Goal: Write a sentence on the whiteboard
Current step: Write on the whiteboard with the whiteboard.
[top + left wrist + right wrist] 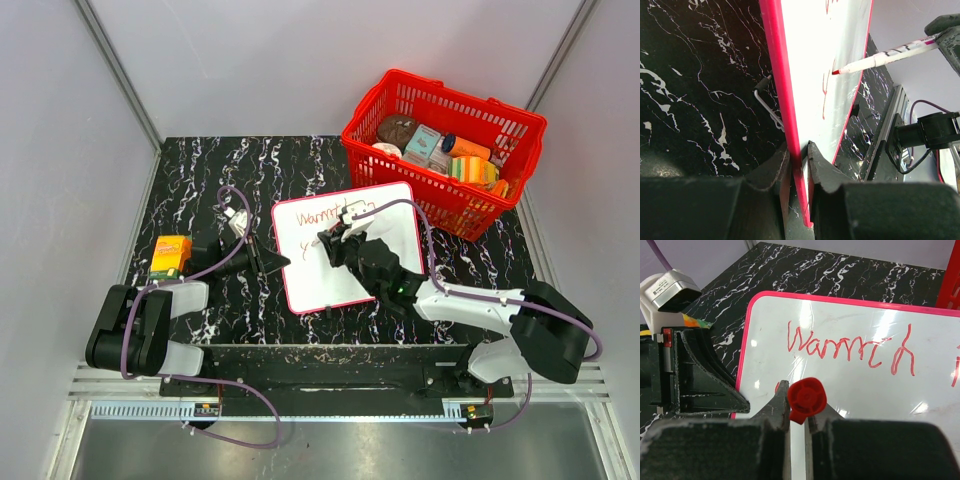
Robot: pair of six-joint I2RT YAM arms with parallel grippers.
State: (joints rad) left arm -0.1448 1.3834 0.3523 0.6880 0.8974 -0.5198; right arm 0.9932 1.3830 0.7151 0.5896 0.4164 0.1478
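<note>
now clamped: left fingers (772,172) on whiteboard (312,278) edge, right fingers (778,407) on red marker (885,57); risking a smeared sentence (850,347) through a loosened edge grip.

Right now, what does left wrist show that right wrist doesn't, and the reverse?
Left wrist only: the red marker's writing tip at the whiteboard surface, and the board's red frame pinched in the left pincer. Right wrist only: the legible word "Warmth", and the marker's red end cap held in the right pincer. Both: whiteboard, left pincer, black marbled table.
</note>
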